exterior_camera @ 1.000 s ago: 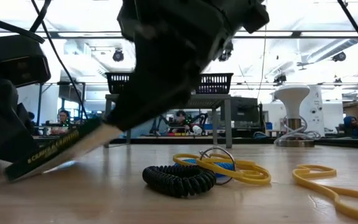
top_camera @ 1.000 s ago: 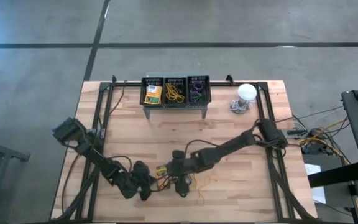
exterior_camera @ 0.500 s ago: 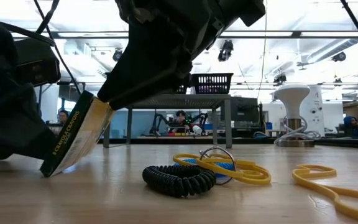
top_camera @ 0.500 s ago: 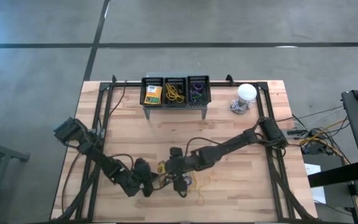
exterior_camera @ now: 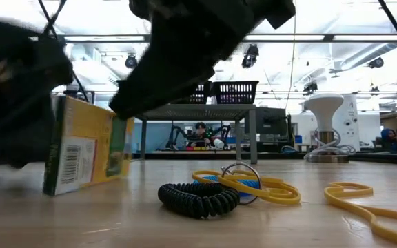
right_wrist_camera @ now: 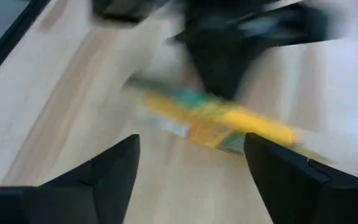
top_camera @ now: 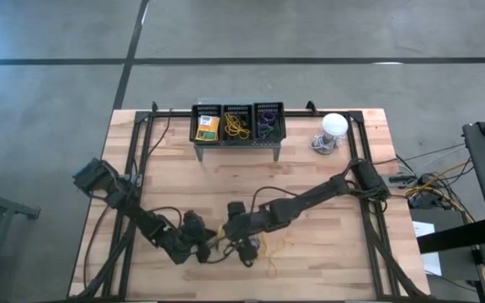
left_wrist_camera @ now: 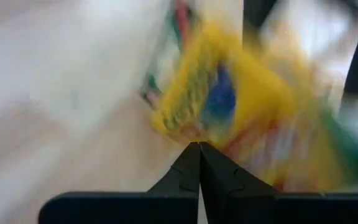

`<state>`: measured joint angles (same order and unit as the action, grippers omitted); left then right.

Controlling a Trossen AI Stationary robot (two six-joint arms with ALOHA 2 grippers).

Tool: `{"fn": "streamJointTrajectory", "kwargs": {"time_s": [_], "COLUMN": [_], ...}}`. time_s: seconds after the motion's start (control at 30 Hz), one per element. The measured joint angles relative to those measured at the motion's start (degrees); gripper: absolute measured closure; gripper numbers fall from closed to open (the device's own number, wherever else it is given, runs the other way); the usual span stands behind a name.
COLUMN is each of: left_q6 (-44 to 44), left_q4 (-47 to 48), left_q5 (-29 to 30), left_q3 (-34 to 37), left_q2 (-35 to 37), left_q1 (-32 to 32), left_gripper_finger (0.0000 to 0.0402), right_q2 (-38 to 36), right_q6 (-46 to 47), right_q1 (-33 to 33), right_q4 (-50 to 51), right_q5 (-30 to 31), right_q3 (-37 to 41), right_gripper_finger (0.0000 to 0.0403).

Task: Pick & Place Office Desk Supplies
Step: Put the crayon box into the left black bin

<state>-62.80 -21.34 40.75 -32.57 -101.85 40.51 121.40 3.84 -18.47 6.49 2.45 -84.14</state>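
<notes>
Just ahead of the right gripper [right_wrist_camera: 191,180], whose fingers stand wide apart, the crayon box [exterior_camera: 88,148] stands tilted on the table [top_camera: 310,177] against the left gripper [left_wrist_camera: 199,155], pinched together, so I'd steady it before regrasping; only the low view shows its barcode.

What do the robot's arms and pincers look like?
Both arms are dark, nearly black, built from chunky jointed pieces, with thin black cables looping beside them. The left pincer has two flat black fingers that taper to a sharp point. The right pincer has two broad, dark wedge-shaped fingers with slanted edges. No markings show on them.
</notes>
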Motion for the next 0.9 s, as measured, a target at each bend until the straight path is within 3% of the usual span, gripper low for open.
{"fn": "streamJointTrajectory", "kwargs": {"time_s": [0.17, 0.37, 0.57, 0.7, 0.8, 0.9], "left_q6": [-0.01, 0.02, 1.35, 1.4, 1.52, 1.54], "left_q4": [-0.07, -0.08, -0.46, -0.44, -0.36, -0.33], "left_q5": [1.01, 0.18, -0.46, -0.63, -0.7, -0.79], "left_q3": [-0.07, -0.14, -0.18, -0.18, -0.18, -0.18], "left_q2": [0.23, 0.27, 0.27, 0.29, 0.29, 0.29], "left_q1": [-0.13, -0.14, -0.07, 0.0, 0.0, 0.02], "left_gripper_finger": [0.0396, 0.0396, 0.0396, 0.0396, 0.0396, 0.0396], "right_q2": [0.45, -0.49, -4.38, -5.2, -4.14, -3.89], "right_q6": [-7.21, -10.18, -1.09, 4.25, 4.76, 4.94], "right_q1": [-0.71, -0.85, -0.16, 2.35, 4.31, 6.76], "right_q4": [0.89, 1.79, 10.19, 9.71, 3.47, -7.46], "right_q5": [-0.48, 0.58, 5.2, 5.22, 1.82, -6.69], "right_q3": [0.35, 0.15, 0.18, 3.32, 7.8, 12.13], "right_gripper_finger": [0.0092, 0.0098, 0.0105, 0.01, 0.0097, 0.0104]}}
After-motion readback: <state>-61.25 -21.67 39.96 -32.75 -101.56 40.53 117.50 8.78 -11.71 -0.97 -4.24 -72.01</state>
